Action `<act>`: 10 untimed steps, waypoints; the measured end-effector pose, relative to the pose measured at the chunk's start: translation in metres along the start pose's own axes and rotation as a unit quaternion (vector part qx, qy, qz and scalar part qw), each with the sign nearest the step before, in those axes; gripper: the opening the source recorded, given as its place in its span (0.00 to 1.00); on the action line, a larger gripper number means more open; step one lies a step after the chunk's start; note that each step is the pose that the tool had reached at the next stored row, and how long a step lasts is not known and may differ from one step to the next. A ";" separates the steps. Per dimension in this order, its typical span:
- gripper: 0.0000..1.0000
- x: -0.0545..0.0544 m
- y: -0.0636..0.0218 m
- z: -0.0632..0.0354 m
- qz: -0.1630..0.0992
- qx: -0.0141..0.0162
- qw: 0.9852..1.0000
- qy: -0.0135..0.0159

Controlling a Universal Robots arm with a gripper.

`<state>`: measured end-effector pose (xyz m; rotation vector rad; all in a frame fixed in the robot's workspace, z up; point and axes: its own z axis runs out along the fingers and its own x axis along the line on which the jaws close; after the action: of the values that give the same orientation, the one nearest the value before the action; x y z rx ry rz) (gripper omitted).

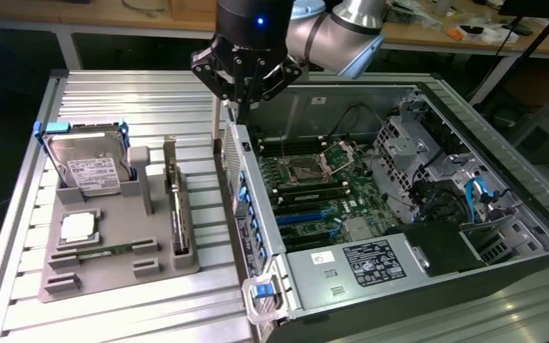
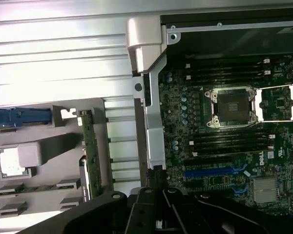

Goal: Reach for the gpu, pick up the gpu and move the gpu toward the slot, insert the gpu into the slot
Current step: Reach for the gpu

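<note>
The gpu [image 1: 174,207] stands on its long edge in a groove of the grey fixture [image 1: 160,275], on the exterior view's left. It appears edge-on as a thin green-dark strip, the gpu [image 2: 91,156], in the wrist view. The slot [image 1: 299,213] is a long blue connector on the green motherboard inside the open case, also seen as the slot [image 2: 215,171] in the wrist view. My gripper [image 1: 243,101] hangs above the case's side wall, well behind and above the gpu, touching nothing. Its fingers are shut and empty, as my gripper [image 2: 156,178] also shows.
On the fixture sit a silver hard drive [image 1: 88,170] in a blue-handled holder, a processor chip [image 1: 78,226] and a small memory stick [image 1: 98,251]. The open computer case [image 1: 503,214] holds the processor socket [image 1: 311,168], cables and a power supply [image 1: 365,263]. Slatted aluminium table [image 1: 131,100] around.
</note>
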<state>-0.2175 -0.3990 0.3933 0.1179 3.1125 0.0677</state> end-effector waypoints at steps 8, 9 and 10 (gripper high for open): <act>0.11 0.021 -0.0016 -0.0006 0.000 0.000 1.000 0.000; 0.11 0.024 -0.0018 -0.0007 0.000 0.000 1.000 0.000; 0.11 0.026 -0.0019 -0.0007 0.000 0.000 1.000 0.000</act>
<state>-0.2439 -0.3989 0.3933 0.1182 3.1124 0.0677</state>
